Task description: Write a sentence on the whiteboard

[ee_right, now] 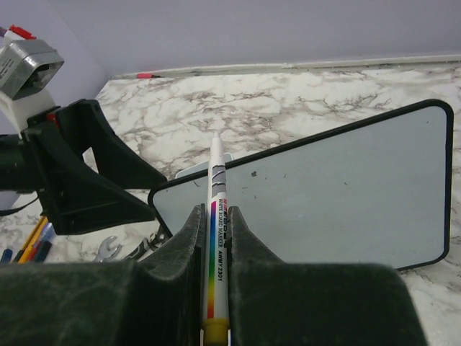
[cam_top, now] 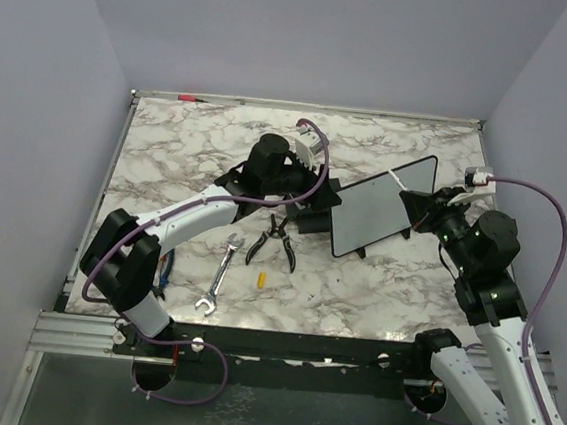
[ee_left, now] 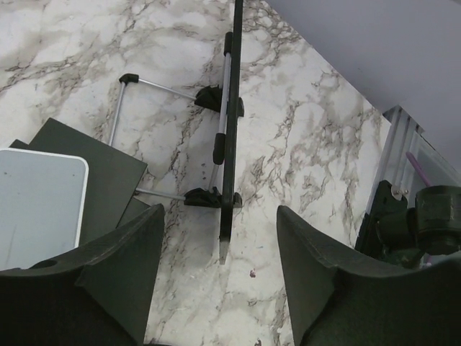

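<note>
The whiteboard (cam_top: 382,208) stands tilted on its feet at mid table, black-framed with a grey-white face (ee_right: 338,191). No sentence shows on it, only a few tiny specks. My right gripper (cam_top: 417,207) is shut on a white marker (ee_right: 216,180) with a rainbow stripe, whose tip (cam_top: 398,179) points at the board's upper left part. My left gripper (cam_top: 310,197) hovers by the board's left edge, open with nothing held. In the left wrist view the board (ee_left: 231,130) appears edge-on in line with the gap of that gripper (ee_left: 217,213), apart from both fingers (ee_left: 122,274).
A black block with a light grey pad (ee_left: 39,209) lies beside the board's left end. Pliers (cam_top: 272,244), a wrench (cam_top: 219,277) and a small yellow piece (cam_top: 261,280) lie near the front. Pens (cam_top: 162,271) sit at the left; walls close three sides.
</note>
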Tool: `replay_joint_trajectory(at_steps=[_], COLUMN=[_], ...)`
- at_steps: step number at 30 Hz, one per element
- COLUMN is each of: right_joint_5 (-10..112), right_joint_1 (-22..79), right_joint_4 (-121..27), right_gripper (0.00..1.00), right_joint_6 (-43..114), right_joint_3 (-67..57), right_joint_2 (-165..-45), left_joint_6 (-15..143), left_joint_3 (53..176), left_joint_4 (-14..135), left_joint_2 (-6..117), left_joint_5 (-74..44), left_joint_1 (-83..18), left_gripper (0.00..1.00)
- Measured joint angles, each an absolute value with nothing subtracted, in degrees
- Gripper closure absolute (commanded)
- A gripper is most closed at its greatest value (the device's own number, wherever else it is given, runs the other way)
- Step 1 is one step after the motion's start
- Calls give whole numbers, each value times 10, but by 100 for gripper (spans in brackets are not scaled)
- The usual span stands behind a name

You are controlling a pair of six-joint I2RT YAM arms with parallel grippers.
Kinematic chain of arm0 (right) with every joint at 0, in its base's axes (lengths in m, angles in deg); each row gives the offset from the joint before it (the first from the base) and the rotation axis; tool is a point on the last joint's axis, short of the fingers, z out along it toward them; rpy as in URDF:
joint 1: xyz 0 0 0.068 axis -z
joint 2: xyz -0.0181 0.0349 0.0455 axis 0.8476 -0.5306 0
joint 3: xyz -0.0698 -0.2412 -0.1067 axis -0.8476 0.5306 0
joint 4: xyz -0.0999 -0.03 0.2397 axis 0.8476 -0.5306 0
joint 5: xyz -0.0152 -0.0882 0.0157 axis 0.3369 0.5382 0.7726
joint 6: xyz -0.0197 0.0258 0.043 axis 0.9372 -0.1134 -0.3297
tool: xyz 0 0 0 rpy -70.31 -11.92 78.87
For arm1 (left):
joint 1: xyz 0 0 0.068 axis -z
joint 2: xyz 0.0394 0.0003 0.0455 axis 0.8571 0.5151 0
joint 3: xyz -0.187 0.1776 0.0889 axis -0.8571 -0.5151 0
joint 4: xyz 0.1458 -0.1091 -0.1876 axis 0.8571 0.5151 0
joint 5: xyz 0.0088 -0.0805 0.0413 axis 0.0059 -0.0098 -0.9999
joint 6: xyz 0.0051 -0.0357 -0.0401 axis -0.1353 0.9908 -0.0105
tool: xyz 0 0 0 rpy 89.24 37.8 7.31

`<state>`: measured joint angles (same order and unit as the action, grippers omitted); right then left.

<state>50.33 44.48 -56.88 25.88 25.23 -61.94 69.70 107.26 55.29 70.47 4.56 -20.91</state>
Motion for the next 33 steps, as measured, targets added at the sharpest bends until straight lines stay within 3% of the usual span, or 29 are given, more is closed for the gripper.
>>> replay_joint_trajectory(at_steps=[17, 25, 33], right_joint_5=[457, 438, 429], right_joint_1=[445, 445, 445], right_joint_4=[-597, -614, -626], right_gripper=[99, 99, 99], right_joint_6=[270, 268, 267], right_joint_3=[266, 267, 277], right_joint_2=[-592, -593, -593], left_joint_6=[697, 690, 677], left_joint_3=[1080, 1080, 1080], left_joint_4=[549, 550, 554], left_joint_2=[729, 729, 729], left_joint_5=[76, 73, 59], left_joint_1=[-209, -202, -188], left_gripper=[71, 73, 88])
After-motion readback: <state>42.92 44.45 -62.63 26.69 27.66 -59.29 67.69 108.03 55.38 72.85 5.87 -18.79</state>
